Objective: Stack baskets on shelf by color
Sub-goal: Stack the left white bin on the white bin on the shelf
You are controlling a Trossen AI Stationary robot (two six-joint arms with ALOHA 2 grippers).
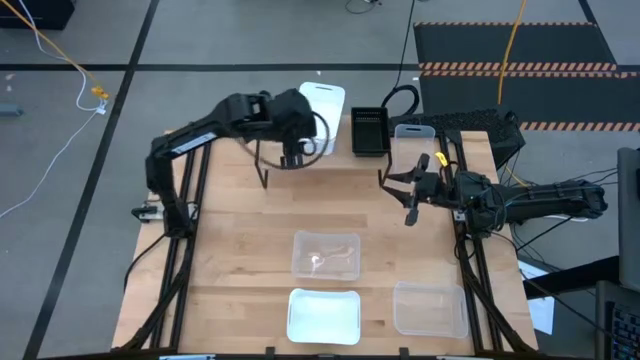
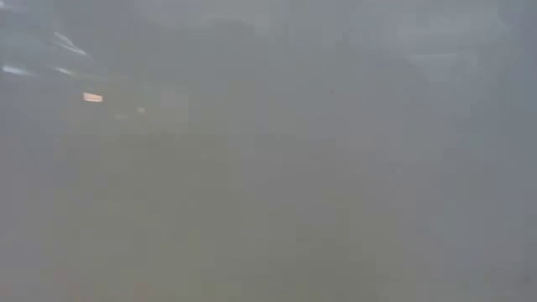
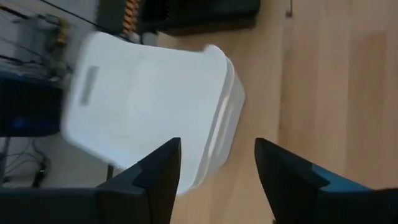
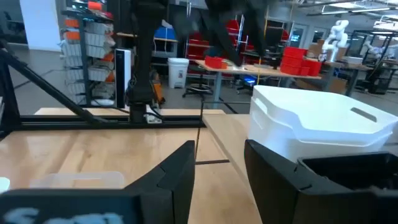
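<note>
High view: white basket (image 1: 322, 100) upright on shelf (image 1: 345, 150); both pincers open, empty.

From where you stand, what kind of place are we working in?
Probably a robotics lab or workshop. Past the white basket, the right wrist view shows a workbench with red bins, stocked racks and a white robot figure. Hazard-striped matting lies beyond the table.

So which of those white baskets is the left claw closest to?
The white basket on the shelf, right by the left gripper; the other white basket sits at the table's near edge.
</note>
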